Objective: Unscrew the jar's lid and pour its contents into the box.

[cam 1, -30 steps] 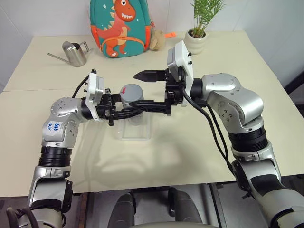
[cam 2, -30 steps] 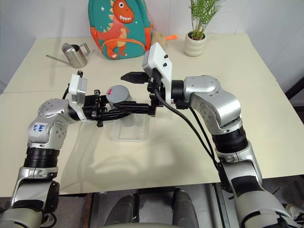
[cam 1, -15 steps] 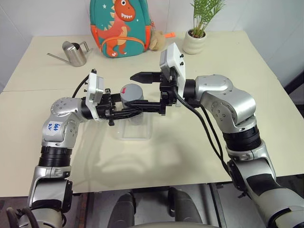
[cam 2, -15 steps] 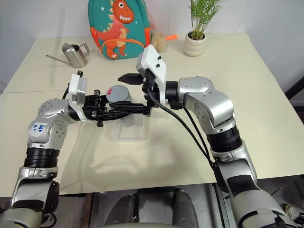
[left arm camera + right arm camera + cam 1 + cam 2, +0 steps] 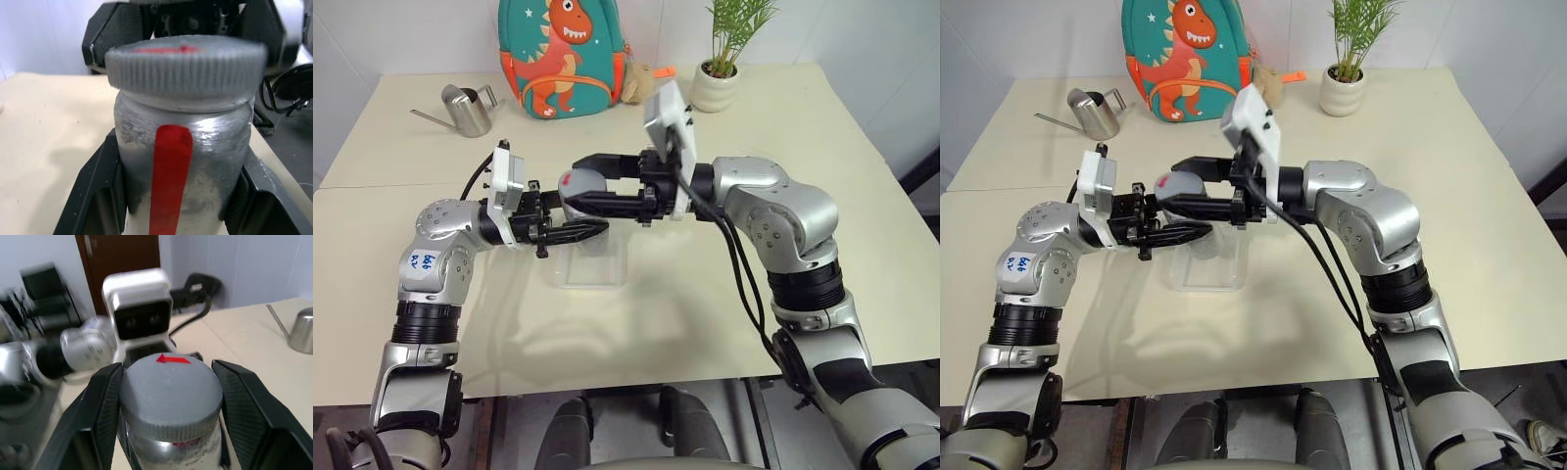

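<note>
**Lid gripped, unscrewing about to begin**

On the bench [image 5: 724, 294], well behind the work: backpack [image 5: 563, 54], potted plant [image 5: 720, 69], steel watering can [image 5: 468, 110]. Nearer, the clear box [image 5: 592, 262], flat on the bench, directly under the raised jar [image 5: 181, 161]. Jar clenched around its body by the left hand [image 5: 579, 231] — red stripe facing that wrist. Grey lid [image 5: 170, 390] still seated, pinched at both sides by the right hand [image 5: 597, 181]. Contents not discernible through the clouded wall. Judged step: loosening the lid. Next needed — a twist of the right wrist, jar held steady.
</note>
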